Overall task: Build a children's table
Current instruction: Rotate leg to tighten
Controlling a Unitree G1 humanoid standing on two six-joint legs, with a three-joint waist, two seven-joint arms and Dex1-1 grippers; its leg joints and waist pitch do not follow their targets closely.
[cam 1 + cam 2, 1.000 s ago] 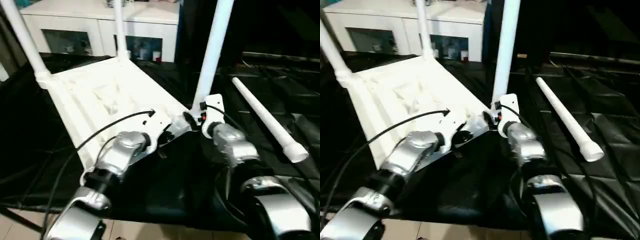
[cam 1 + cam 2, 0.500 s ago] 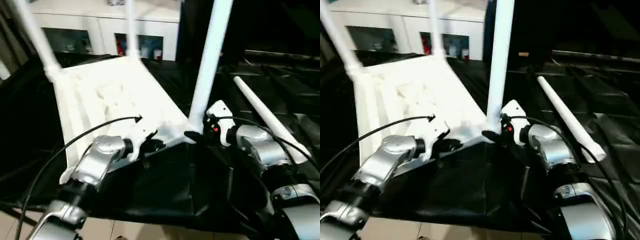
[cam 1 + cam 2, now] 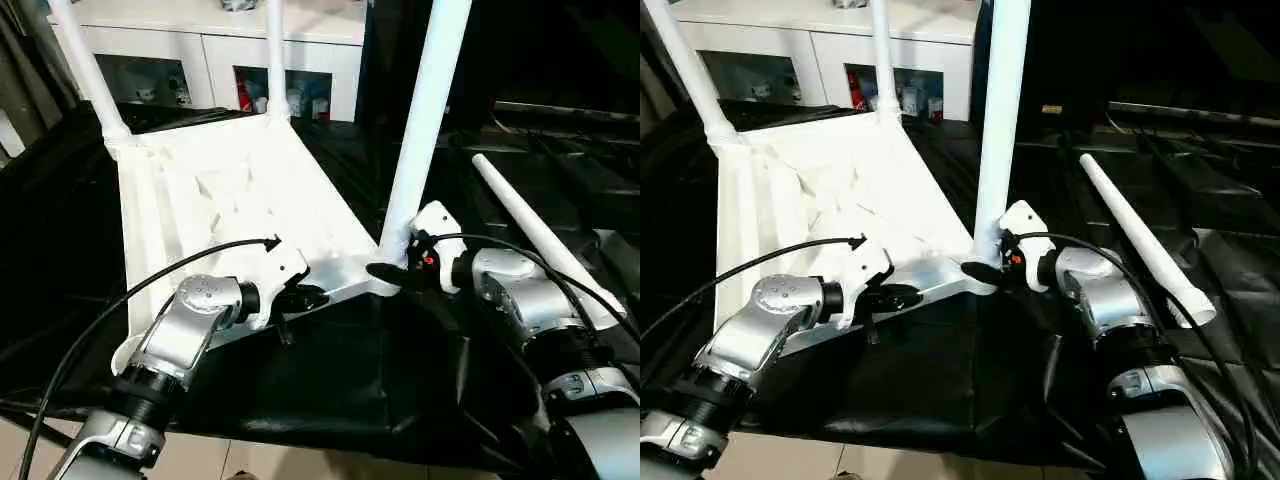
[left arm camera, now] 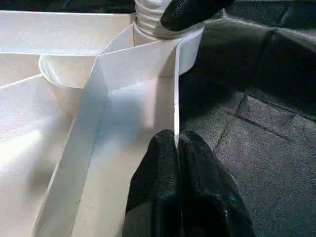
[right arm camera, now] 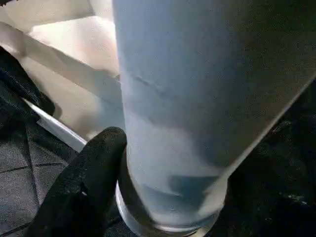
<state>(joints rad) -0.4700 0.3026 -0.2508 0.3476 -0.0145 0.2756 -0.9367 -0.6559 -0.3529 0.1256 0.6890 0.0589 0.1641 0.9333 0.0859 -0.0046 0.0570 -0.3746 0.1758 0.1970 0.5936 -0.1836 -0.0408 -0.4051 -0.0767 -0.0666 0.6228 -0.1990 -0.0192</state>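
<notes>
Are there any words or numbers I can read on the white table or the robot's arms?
None: no readable word, number or brand shows.
The tabletop, its legs and the loose leg are plain white.
The cabinet holds coloured things behind glass, too blurred to read.
A small yellowish tag sits far back, too small to read.

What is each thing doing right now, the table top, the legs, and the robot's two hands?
Tabletop: upside down, near edge pinched.
Three legs: standing in corner sockets.
Fourth leg: lying loose on the black sheet.
Left gripper: jaws shut on the tabletop's rim.
Right gripper: gripping the nearest leg's base.
</notes>
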